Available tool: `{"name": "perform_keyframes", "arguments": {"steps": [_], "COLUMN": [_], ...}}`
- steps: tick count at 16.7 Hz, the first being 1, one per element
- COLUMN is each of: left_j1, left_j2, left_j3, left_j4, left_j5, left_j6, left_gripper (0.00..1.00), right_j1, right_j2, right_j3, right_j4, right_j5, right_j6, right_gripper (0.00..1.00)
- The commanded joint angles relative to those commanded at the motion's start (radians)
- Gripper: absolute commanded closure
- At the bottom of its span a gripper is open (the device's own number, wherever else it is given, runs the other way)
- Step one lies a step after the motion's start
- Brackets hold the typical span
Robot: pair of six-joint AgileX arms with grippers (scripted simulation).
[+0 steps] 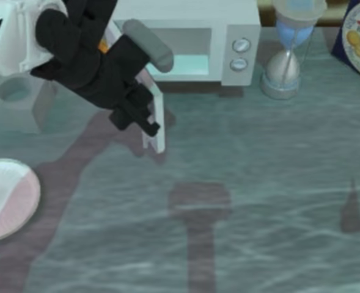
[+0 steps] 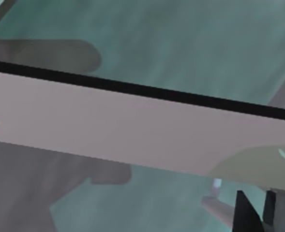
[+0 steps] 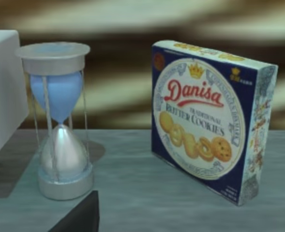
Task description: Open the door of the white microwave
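Left gripper (image 1: 144, 122) at the free edge of the door (image 1: 159, 125), grip not readable, door already swung far out from the white microwave (image 1: 222, 36) at the counter's (image 1: 259, 195) back: best pulled on along the hinge's arc, without twisting.

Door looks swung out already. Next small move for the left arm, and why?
Probably keep pulling the door open along its arc. The door juts edge-on toward the table's front, and the white microwave shows its teal cavity, so it looks open, but not yet fully.
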State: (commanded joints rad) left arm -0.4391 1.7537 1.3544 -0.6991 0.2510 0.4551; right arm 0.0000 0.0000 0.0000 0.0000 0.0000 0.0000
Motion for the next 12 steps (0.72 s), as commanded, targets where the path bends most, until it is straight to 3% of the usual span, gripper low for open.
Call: {"name": "perform_keyframes", "arguments": {"steps": [4, 12], "left_j1": [0.002, 0.075], "left_j2": [0.0, -0.015], "left_j3": [-0.001, -0.011], "left_j4": [-0.005, -0.06], "left_j5": [0.011, 0.087], "left_j6": [0.013, 0.191], "left_gripper": [1.0, 1.0], "right_j1": [0.0, 0.0], "right_j2": [0.0, 0.0], "right_j3": [0.0, 0.0], "right_j4": [0.0, 0.0], "right_j5": [0.0, 0.0], "right_j6": [0.0, 0.0], "right_gripper": [0.0, 0.0]}}
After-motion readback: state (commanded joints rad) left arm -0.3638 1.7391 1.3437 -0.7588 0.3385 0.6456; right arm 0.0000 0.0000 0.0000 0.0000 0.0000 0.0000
